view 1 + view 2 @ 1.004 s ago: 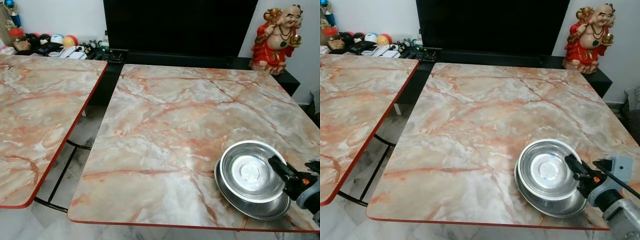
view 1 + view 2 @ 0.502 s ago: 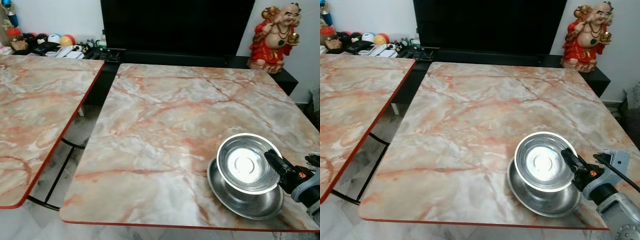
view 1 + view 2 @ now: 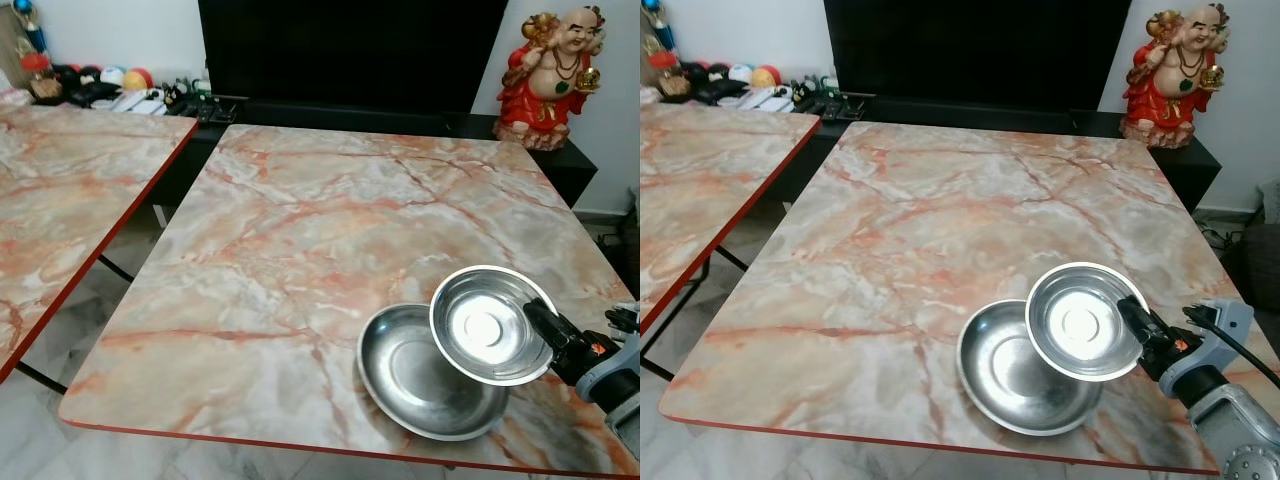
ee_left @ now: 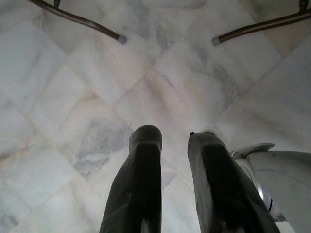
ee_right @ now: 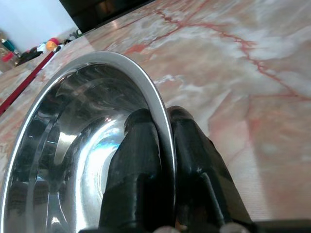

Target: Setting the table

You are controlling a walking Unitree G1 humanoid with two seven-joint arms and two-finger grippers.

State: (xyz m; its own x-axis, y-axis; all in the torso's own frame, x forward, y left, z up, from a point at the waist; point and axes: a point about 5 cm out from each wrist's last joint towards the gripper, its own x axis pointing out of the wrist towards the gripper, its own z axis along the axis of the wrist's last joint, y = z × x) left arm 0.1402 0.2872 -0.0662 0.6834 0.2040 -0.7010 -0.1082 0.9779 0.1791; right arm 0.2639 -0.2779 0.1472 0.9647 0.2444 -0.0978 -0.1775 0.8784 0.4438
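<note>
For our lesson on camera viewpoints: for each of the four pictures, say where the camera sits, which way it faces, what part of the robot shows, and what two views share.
Left eye view: on the head, facing forward and down at the pink marble-patterned table; the right gripper shows.
Right eye view: beside it, same scene; the right gripper holds the upper shiny round steel bowl above the lower steel bowl.
Left wrist view: looks down at the white marble floor along the left gripper, jaws apart.
Right wrist view: looks along jaws clamping the upper bowl's rim.
Shared: both eyes show both bowls.
</note>
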